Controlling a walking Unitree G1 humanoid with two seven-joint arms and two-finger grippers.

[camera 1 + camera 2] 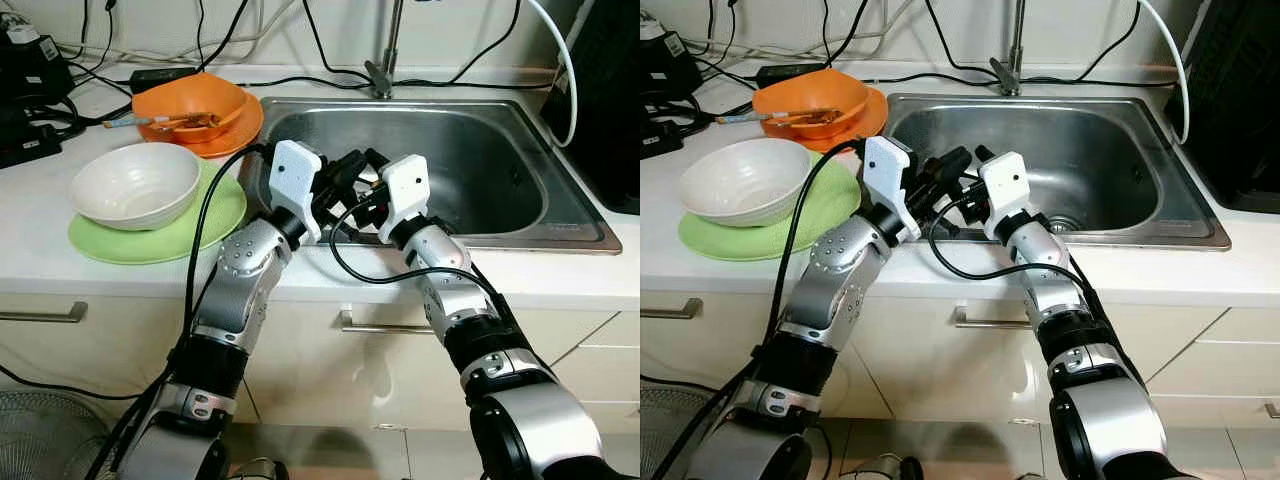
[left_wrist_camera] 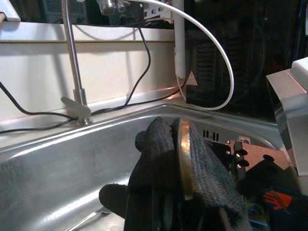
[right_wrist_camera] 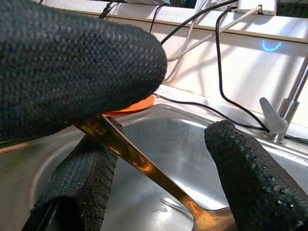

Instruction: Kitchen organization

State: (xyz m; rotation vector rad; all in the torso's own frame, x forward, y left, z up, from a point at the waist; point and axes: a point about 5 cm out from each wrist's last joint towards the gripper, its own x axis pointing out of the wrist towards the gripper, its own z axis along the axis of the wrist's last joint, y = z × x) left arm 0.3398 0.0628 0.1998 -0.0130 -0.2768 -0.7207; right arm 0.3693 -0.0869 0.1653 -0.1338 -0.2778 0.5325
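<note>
A gold-coloured spoon (image 3: 139, 161) is held over the front left of the steel sink (image 1: 500, 170). My left gripper (image 2: 180, 127) is shut on its handle, which shows edge-on between the black fingers (image 2: 207, 168). My right gripper (image 3: 163, 139) is open, with one finger on each side of the spoon's handle; whether they touch it I cannot tell. In the eye views both grippers (image 1: 350, 180) meet just above the sink's front rim. An orange bowl (image 1: 190, 105) holding utensils sits on an orange plate at the back left. A white bowl (image 1: 135, 185) rests on a green plate (image 1: 175, 240) nearer the counter's front.
The faucet (image 1: 385, 60) rises behind the sink. A black appliance (image 1: 605, 100) stands at the right. Cables and black devices (image 1: 30, 90) crowd the counter's back left. Drawers with metal handles (image 1: 375, 325) lie below. A fan (image 1: 40, 440) stands on the floor at the left.
</note>
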